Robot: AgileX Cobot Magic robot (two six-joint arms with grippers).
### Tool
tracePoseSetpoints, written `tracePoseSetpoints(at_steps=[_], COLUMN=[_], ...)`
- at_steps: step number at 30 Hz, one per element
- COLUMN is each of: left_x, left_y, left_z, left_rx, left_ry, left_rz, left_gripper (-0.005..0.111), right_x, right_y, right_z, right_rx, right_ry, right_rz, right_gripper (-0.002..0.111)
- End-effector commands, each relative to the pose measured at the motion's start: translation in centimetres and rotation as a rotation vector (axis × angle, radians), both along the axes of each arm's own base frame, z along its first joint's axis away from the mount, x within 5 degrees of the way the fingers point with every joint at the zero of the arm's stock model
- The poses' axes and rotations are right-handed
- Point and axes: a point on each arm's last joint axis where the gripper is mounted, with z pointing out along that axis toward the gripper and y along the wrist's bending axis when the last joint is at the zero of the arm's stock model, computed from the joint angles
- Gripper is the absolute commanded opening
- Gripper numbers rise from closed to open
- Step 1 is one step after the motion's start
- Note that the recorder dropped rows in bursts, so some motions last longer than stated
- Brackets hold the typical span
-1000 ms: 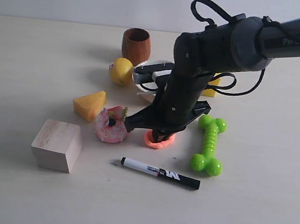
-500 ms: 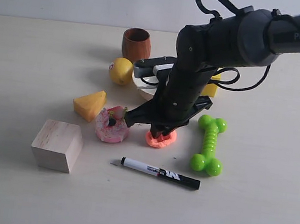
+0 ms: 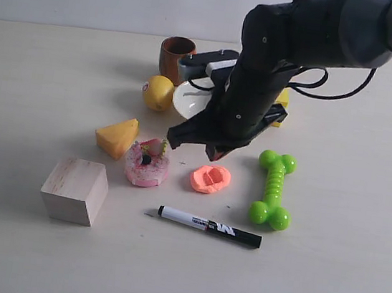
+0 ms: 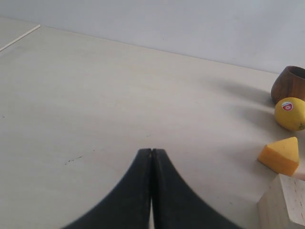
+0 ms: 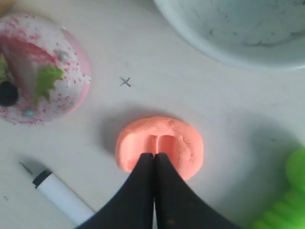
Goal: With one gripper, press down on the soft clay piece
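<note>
One marker (image 3: 207, 226) and one block (image 3: 74, 190) lie nearest. Behind them the dented clay (image 3: 210, 179) sits between one cake (image 3: 147, 163) and one bone (image 3: 273, 189) — the right gripper (image 5: 153, 156) hangs above it, pressed together; the left gripper (image 4: 151, 152) is pressed together too. Farther: cheese (image 3: 118, 136), lemon (image 3: 158, 92), bowl (image 3: 190, 101), cup (image 3: 177, 59).

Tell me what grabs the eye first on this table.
The big black arm dominates the exterior view, its right gripper hovering just above the soft clay piece, fingers pressed shut. That salmon-orange clay, dented in the middle, lies between the pink cake toy and the bright green bone toy.
</note>
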Motion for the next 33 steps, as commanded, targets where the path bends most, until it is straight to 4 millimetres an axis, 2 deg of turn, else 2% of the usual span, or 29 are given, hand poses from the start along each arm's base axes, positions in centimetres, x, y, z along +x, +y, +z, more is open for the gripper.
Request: tracePoseSetpoints(at_steps=[1, 6, 11, 17, 25, 33], left_x=[0.0, 0.0, 0.0, 0.0, 0.0, 0.0], left_y=[0.0, 0.0, 0.0, 0.0, 0.0, 0.0], left_z=[0.0, 0.0, 0.0, 0.0, 0.0, 0.0], left_rx=[-0.003, -0.003, -0.003, -0.003, -0.003, -0.003], left_ry=[-0.005, -0.005, -0.005, -0.005, -0.005, -0.005], left_rz=[-0.006, -0.006, -0.006, -0.006, -0.006, -0.006], left_gripper=[0.000, 0.000, 0.000, 0.000, 0.000, 0.000], right_x=[-0.5, -2.6, -5.8, -8.4, -9.9, -10.3], right_y=[-0.5, -2.2, -4.5, -6.8, -8.1, -9.9], right_z=[2.9, 5.8, 8.1, 11.9, 15.4, 16.5], right_rx=[0.044, 0.155, 0.253, 0.278, 0.338, 0.194], right_ry=[-0.081, -0.208, -0.299, -0.415, -0.552, -0.656], right_rz=[-0.019, -0.086, -0.133, -0.103, -0.086, -0.047], right_gripper=[0.000, 0.000, 0.000, 0.000, 0.000, 0.000])
